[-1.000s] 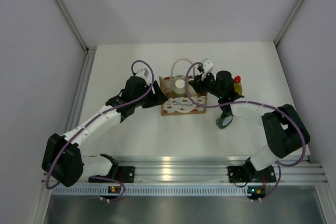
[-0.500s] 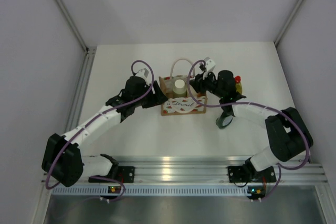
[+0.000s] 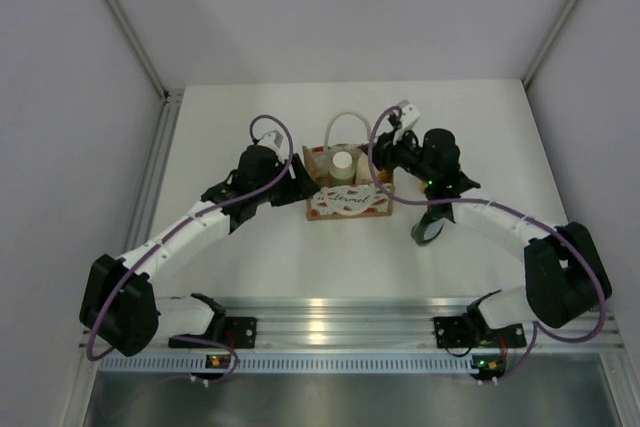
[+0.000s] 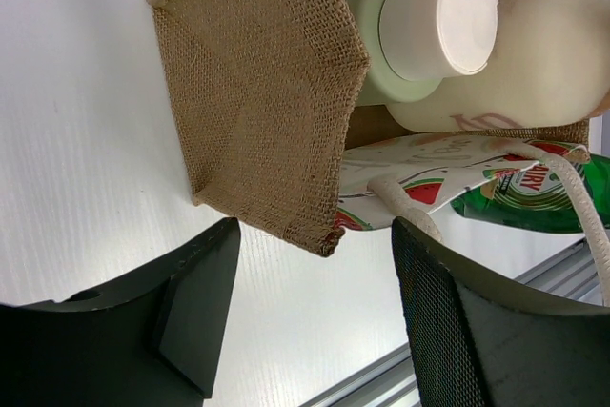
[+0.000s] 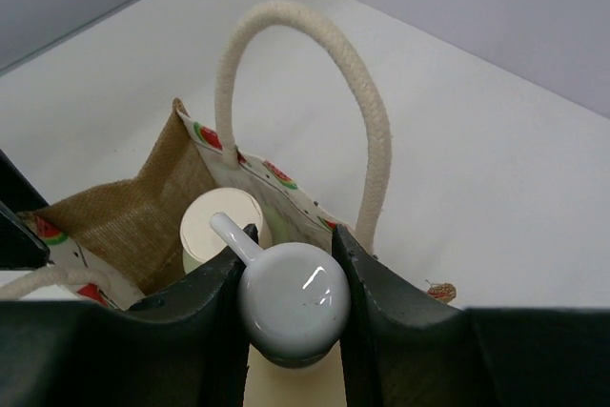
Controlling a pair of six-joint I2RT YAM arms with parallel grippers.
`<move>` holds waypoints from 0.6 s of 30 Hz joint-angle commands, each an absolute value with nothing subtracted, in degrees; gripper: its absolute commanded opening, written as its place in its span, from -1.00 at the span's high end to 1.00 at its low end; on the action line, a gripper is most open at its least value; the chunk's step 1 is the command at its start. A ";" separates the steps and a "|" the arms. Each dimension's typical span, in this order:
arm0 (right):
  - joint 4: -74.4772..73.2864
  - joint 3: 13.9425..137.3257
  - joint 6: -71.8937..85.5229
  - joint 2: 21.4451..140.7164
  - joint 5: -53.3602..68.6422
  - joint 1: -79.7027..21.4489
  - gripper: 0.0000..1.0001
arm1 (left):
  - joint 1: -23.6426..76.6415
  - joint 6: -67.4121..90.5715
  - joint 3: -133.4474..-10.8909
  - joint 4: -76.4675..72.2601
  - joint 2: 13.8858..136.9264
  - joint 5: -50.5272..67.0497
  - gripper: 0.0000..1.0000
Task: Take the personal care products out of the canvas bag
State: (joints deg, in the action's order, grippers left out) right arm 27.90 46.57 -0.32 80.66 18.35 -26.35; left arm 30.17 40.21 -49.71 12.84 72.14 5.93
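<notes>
The canvas bag (image 3: 347, 199) stands mid-table, with tan burlap sides (image 4: 267, 92) and cream loop handles (image 5: 367, 111). The pale green bottle with white cap (image 3: 343, 161) stands inside it and shows in both wrist views (image 4: 438, 21) (image 5: 224, 226). My right gripper (image 3: 392, 152) (image 5: 293, 235) is shut on the white pump head (image 5: 294, 297) of the peach bottle (image 4: 543, 54), whose body is still within the bag. My left gripper (image 3: 303, 185) (image 4: 315, 283) is open at the bag's left corner, not touching it. The dark green bottle (image 3: 428, 229) (image 4: 534, 193) stands on the table, right of the bag. The yellow-green bottle is hidden.
The white table (image 3: 250, 257) is walled at the left, right and back. A metal rail (image 3: 340, 322) runs along the near edge. My right forearm (image 3: 490, 212) arcs over the dark green bottle.
My right gripper has risen and drawn back to the right with the pump bottle, and its elbow has swung right. The left arm and the bag have not moved.
</notes>
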 commanded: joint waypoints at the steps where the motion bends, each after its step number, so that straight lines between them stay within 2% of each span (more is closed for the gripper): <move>1: 33.14 54.40 2.11 72.96 16.61 -26.19 1.00 | 30.41 39.99 -50.80 10.11 71.72 5.01 -0.39; 10: 22.52 62.48 0.44 70.05 14.07 -26.37 1.00 | 30.50 40.08 -51.24 10.11 72.25 5.10 -0.39; 18: 13.10 72.68 -3.78 69.61 4.93 -26.28 1.00 | 30.41 39.73 -51.06 10.20 71.98 5.10 -0.39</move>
State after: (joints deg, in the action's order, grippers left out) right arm 9.80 65.47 -1.78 73.54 9.89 -26.39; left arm 30.17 40.32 -49.71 12.84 72.16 5.54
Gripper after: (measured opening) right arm 0.333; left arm 0.693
